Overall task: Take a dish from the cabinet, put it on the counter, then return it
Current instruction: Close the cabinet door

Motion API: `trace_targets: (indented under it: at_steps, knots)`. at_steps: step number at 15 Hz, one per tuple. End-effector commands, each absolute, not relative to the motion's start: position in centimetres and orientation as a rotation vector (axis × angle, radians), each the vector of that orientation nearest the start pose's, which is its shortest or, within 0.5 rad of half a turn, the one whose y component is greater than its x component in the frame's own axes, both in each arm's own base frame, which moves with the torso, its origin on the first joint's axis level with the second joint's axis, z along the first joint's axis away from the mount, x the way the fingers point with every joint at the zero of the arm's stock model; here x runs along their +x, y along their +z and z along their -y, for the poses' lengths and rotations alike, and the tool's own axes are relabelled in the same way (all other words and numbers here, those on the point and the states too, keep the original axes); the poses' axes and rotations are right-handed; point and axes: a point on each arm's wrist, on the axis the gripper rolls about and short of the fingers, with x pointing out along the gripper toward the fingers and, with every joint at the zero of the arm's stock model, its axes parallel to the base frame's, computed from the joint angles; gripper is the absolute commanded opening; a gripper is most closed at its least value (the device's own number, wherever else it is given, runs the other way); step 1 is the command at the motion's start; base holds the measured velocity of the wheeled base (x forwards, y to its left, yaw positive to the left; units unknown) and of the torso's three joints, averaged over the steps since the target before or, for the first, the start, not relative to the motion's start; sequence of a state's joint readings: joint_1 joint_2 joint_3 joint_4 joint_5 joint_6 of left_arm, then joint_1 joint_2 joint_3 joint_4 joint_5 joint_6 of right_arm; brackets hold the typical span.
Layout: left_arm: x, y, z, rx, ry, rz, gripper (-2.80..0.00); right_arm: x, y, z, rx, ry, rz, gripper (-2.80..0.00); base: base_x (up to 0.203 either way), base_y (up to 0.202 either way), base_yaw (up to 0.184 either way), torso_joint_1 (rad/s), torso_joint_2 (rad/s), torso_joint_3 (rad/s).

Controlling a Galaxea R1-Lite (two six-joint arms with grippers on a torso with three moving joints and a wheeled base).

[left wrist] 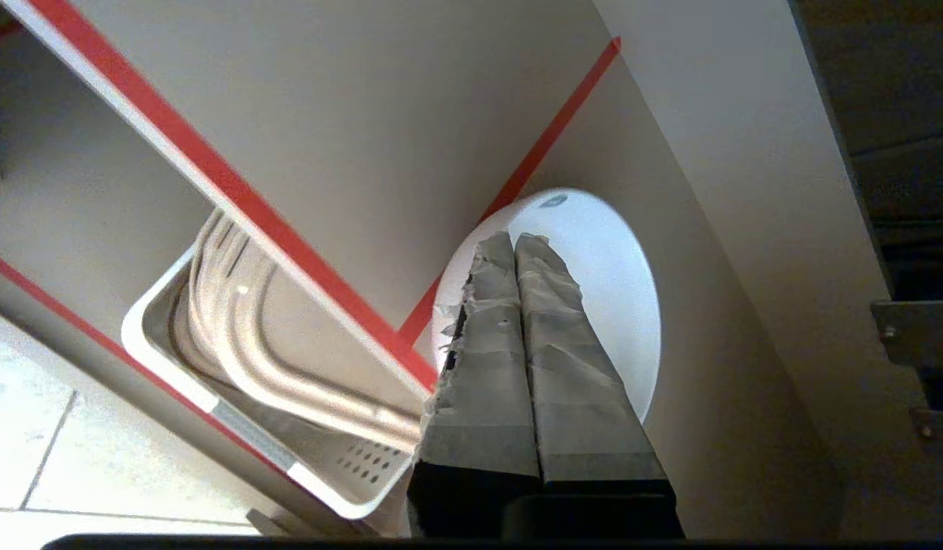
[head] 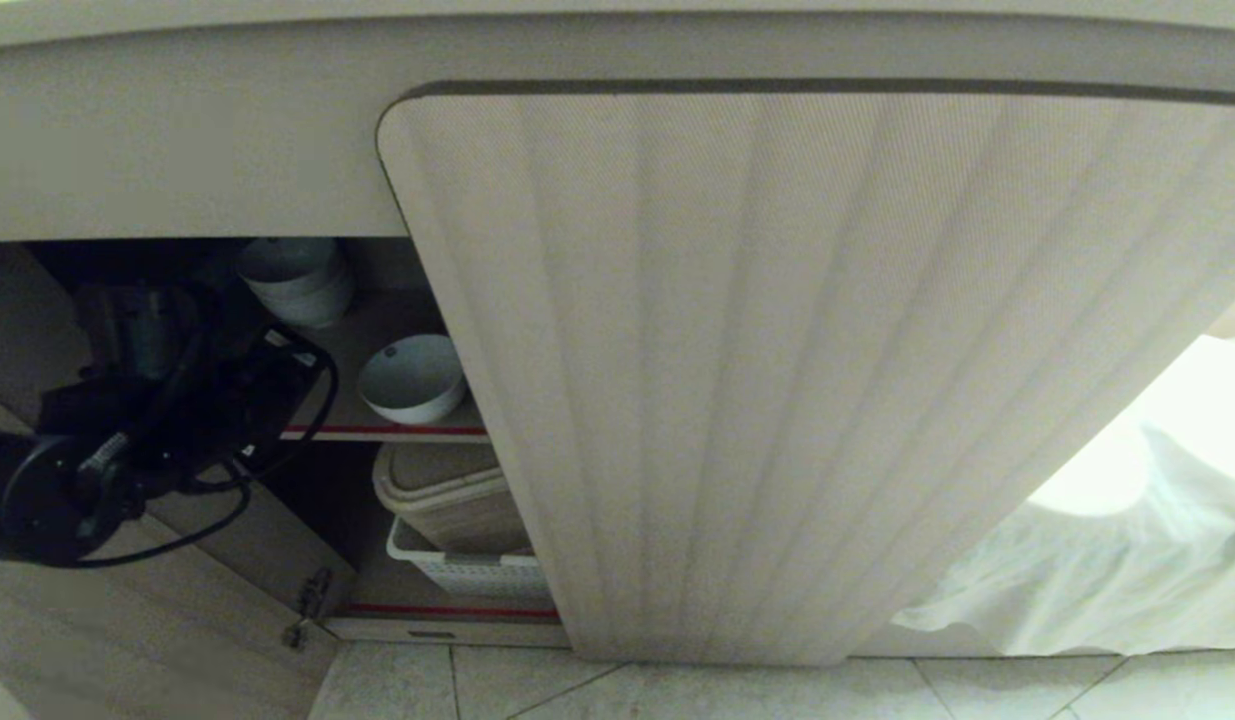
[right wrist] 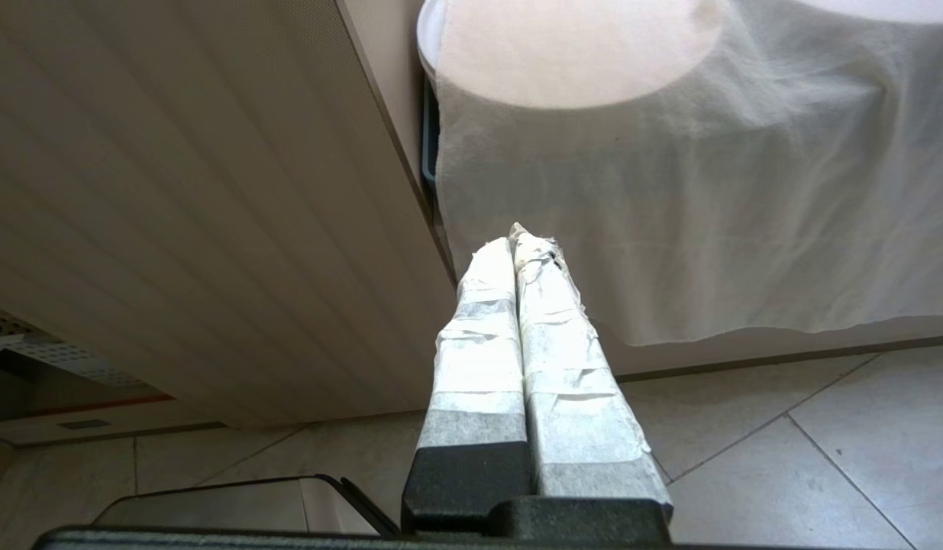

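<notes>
Left gripper (left wrist: 515, 243) sits inside the open cabinet (head: 797, 350), jaws pressed together over the rim of the dish (left wrist: 601, 290); whether the rim is pinched cannot be told; dish rests on the upper red-edged shelf (head: 377, 431), near its front edge. A stack of bowls (head: 295, 280) stands behind it; a basket (head: 457, 570) sits on the shelf below. Right gripper (right wrist: 515, 243) hangs before the closed door, jaws closed, empty, beside a white cloth (right wrist: 708, 214).
</notes>
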State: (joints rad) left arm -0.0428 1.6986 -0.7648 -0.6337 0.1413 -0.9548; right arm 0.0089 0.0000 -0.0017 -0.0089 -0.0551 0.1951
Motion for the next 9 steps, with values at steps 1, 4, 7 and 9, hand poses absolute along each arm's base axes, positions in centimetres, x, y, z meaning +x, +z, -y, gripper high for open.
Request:
trace_targets:
  at_steps: [1,4,7,9]
  knots:
    - [29.2,17.7,0.9,-0.927,0.226,-0.212,-2.8,-2.3,7.7,0.1,0.197,-0.043,0.015,-2.8,0.0,0.0,0.0,0.0,0.0,0.0]
    - [28.3,17.9,0.9,-0.926,0.222,-0.204,-2.8,-2.3,7.7,0.1,0.197,-0.045,0.015,-2.8,0.0,0.0,0.0,0.0,0.0,0.0]
    - [27.3,18.1,0.8,-0.925,0.225,-0.197,-2.8,-2.3,7.7,0.1,0.197,-0.043,0.015,-2.8,0.0,0.0,0.0,0.0,0.0,0.0]
    - [26.5,17.9,0.8,-0.916,0.229,-0.204,-2.8,-2.3,7.7,0.1,0.197,-0.045,0.015,-2.8,0.0,0.0,0.0,0.0,0.0,0.0]
